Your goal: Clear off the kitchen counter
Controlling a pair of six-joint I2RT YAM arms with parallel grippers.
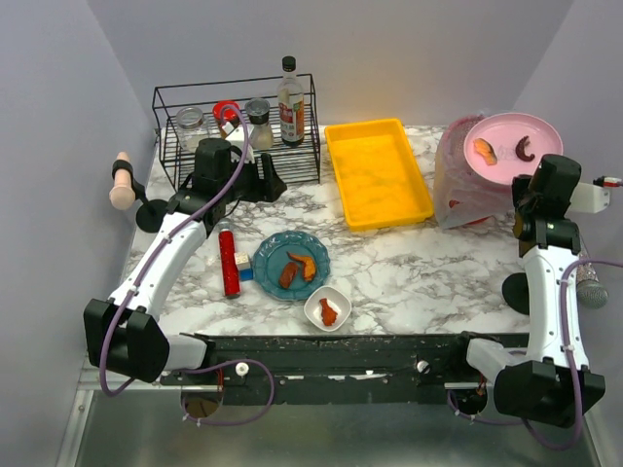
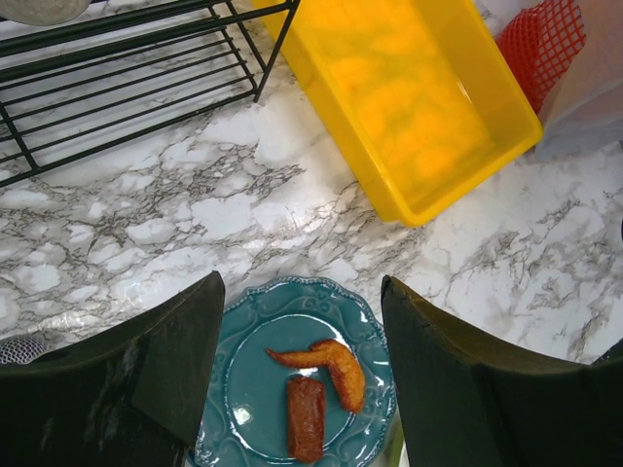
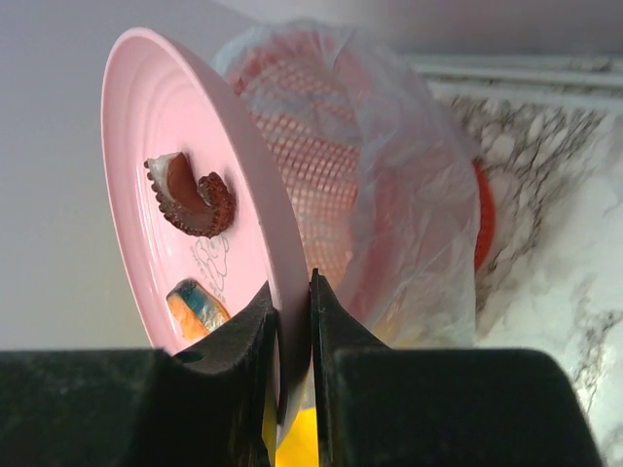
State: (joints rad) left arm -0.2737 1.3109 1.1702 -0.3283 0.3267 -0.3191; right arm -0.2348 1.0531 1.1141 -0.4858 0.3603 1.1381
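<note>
The kitchen counter (image 1: 428, 272) is white marble with grey veins. My right gripper (image 3: 292, 297) is shut on the rim of a pink plate (image 3: 156, 126) and holds it over a red basket lined with a clear bag (image 1: 462, 190) at the back right. The pink plate (image 1: 511, 146) carries two food pieces. My left gripper (image 2: 302, 321) is open and empty, high above a teal plate (image 2: 234, 389) with a chicken wing and a sausage. The teal plate (image 1: 273, 255) also shows in the top view. A small white bowl (image 1: 328, 309) with food sits near the front.
A yellow tray (image 1: 378, 173) lies at the back centre. A black wire rack (image 1: 234, 131) holds jars and a bottle at the back left. A red cylinder (image 1: 229, 261) and a small block lie left of the teal plate. A black stand (image 1: 514, 290) sits at right.
</note>
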